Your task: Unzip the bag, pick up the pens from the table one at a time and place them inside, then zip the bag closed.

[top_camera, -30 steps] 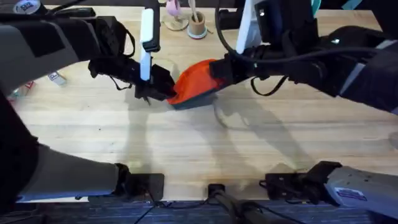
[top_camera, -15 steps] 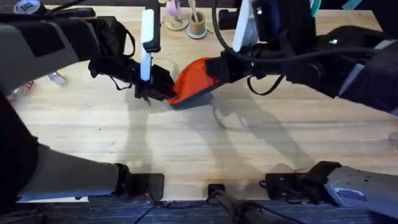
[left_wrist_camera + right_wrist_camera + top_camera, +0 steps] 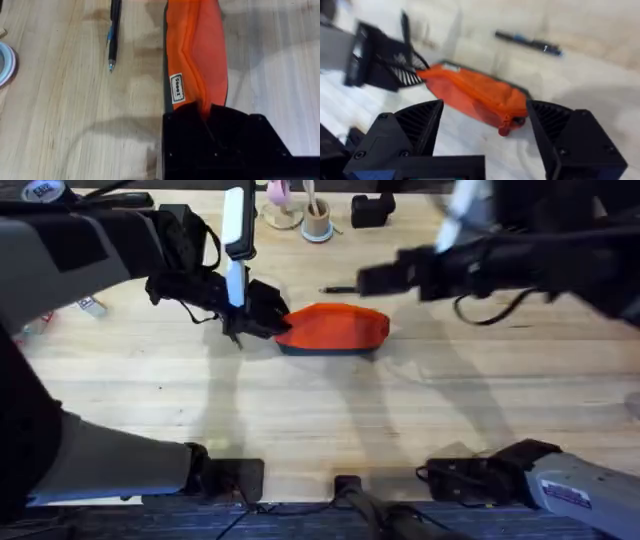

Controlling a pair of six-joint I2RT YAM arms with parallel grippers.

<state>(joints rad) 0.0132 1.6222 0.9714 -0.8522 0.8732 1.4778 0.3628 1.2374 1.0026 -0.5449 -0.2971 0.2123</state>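
Note:
The orange-red bag (image 3: 335, 328) stands upright on the table (image 3: 300, 410) on its dark base. My left gripper (image 3: 262, 323) is shut on the bag's left end, and the left wrist view shows the fabric (image 3: 197, 60) pinched at the fingers (image 3: 205, 112). Apart from the bag, my right gripper (image 3: 375, 280) hangs open above and behind its right end. In the right wrist view the bag (image 3: 475, 92) lies beyond the spread fingers (image 3: 415, 130). One dark pen (image 3: 340, 289) lies just behind the bag, also seen as the pen (image 3: 114, 30) and the pen (image 3: 527, 42).
A black stapler (image 3: 372, 210) and a cup of pale sticks (image 3: 317, 222) stand at the back edge. Small items (image 3: 90, 305) lie at the far left. A white ring (image 3: 5, 60) lies near the pen. Bare wood stretches in front of the bag.
My right gripper let go of the bag's right end and drew back to the right. The bag dropped from tilted to level, uncovering the pen behind it. The left gripper kept its hold.

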